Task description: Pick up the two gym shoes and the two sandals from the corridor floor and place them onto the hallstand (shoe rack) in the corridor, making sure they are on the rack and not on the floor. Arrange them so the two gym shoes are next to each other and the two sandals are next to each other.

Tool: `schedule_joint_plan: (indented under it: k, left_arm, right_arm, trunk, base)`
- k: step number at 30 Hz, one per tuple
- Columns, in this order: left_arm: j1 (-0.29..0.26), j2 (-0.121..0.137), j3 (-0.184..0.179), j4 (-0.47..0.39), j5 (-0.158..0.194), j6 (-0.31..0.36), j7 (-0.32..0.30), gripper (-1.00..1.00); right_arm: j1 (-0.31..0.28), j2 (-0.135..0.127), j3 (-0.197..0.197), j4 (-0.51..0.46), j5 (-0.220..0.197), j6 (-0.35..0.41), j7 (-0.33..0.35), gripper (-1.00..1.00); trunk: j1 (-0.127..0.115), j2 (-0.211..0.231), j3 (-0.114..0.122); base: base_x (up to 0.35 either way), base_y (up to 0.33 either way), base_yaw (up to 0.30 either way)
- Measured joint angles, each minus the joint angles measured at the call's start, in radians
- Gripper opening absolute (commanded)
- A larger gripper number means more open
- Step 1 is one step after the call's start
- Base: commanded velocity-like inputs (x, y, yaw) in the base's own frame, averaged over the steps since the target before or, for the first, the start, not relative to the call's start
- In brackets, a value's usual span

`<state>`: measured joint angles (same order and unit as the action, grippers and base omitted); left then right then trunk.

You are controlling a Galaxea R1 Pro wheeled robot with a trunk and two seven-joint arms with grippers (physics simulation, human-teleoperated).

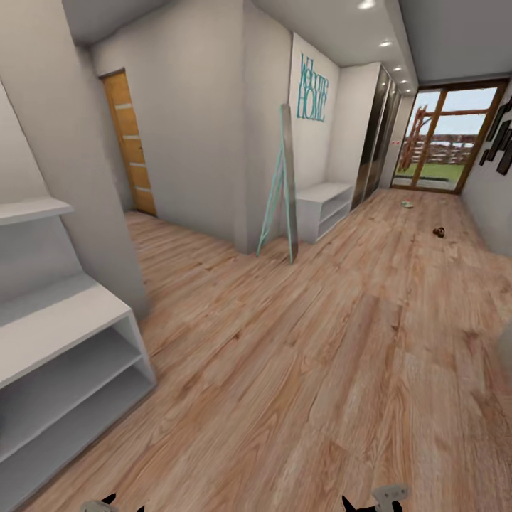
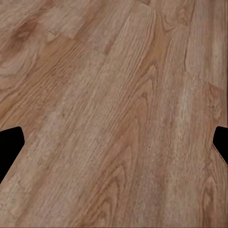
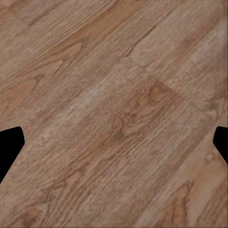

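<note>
1. Left gripper [image 2: 114, 142], black-fingered: fingertips sit at opposite edges of the left wrist view, spread wide and released, nothing between them but light brown wood-grain plank corridor floor [image 2: 114, 95]. In the head view it is cut off at the bottom edge.
2. Right gripper [image 3: 114, 142], black-fingered: likewise spread apart and empty over bare planks. Only its tips and a grey bracket show in the head view.
3. Pale grey-white hallstand with a bench top and two open shelf levels [image 1: 64, 320]: just beside the robot on its left. No footwear shows on it; its far left end is cut off.
4. Small pale object [image 1: 407, 204], far down the corridor: probably a gym shoe, too small to confirm.
5. Small dark brown object [image 1: 439, 232], nearer than the pale one, towards the right wall: probably a sandal. The second shoe and second sandal cannot be made out.
6. Plain low white bench [image 1: 323, 206], teal-framed leaning panel [image 1: 281, 185], glazed door [image 1: 444, 139]: not targets.
7. Step judged: approach. Drive down the open floor, keep arms low and jaws apart, stop short of the dark item.
</note>
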<state>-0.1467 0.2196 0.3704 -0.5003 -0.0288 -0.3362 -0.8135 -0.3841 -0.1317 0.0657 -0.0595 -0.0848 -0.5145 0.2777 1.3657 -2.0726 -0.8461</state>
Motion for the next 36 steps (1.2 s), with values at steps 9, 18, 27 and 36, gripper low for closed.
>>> schedule_joint_plan:
  k: [9,18,27,36]
  left_arm:
    - [0.0,-0.004,0.0,0.0,-0.001,0.0,0.0,1.0]
    - [0.0,-0.004,0.0,0.0,0.0,0.0,0.0,1.0]
    - [0.0,-0.004,0.001,0.0,0.001,0.0,0.0,1.0]
    - [0.0,-0.004,0.002,0.0,0.001,0.0,0.001,1.0]
  right_arm:
    - [0.0,0.0,0.0,0.0,0.0,0.0,0.0,1.0]
    - [0.0,0.0,0.0,0.0,0.0,0.0,0.0,1.0]
    - [0.0,0.0,0.0,0.0,0.0,0.0,0.0,1.0]
    - [0.0,0.0,0.0,0.0,0.0,0.0,0.0,1.0]
  trunk:
    - [0.0,0.0,0.0]
    - [0.0,0.0,0.0]
    - [0.0,0.0,0.0]
    - [0.0,0.0,0.0]
  base:
    - [0.317,-0.035,-0.268]
    - [0.329,-0.003,-0.268]
    - [0.334,0.0,-0.268]
    - [0.335,0.0,-0.268]
